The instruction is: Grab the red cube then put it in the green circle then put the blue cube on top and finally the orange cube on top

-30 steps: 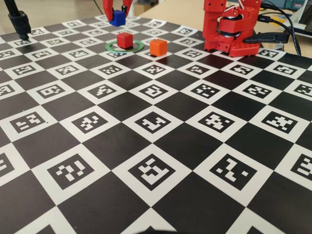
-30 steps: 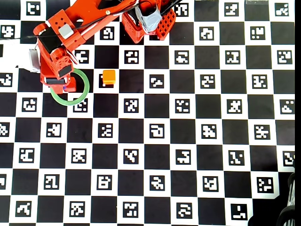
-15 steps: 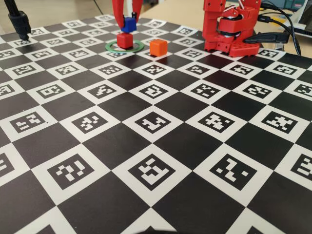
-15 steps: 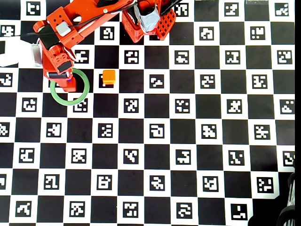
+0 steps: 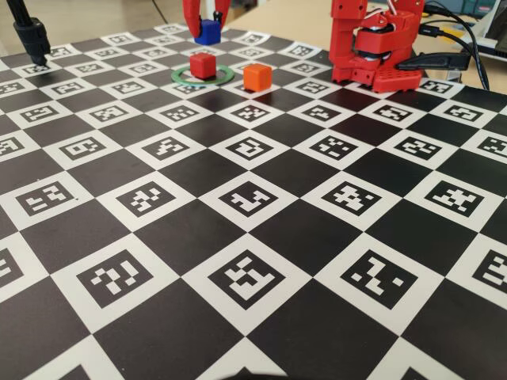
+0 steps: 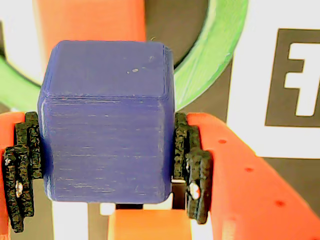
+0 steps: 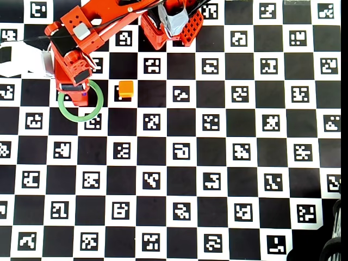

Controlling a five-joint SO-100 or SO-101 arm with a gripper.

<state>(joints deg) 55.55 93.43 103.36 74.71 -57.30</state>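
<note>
My gripper (image 5: 208, 30) is shut on the blue cube (image 5: 209, 32) and holds it in the air just behind and above the red cube (image 5: 203, 65). The red cube sits inside the green circle (image 5: 226, 77). The orange cube (image 5: 257, 77) sits on the board just right of the ring. In the wrist view the blue cube (image 6: 107, 125) is clamped between the black pads (image 6: 190, 165) of my gripper (image 6: 107, 150), with the red cube (image 6: 90, 20) and the ring (image 6: 215, 55) below. In the overhead view my gripper (image 7: 78, 93) covers the red cube over the ring (image 7: 81, 119), and the orange cube (image 7: 126, 88) lies to its right.
The arm's red base (image 5: 372, 47) stands at the back right of the checkered marker board, with cables (image 5: 467, 39) behind it. A black stand (image 5: 32, 36) is at the back left. A white object (image 7: 22, 60) lies left of the arm in the overhead view.
</note>
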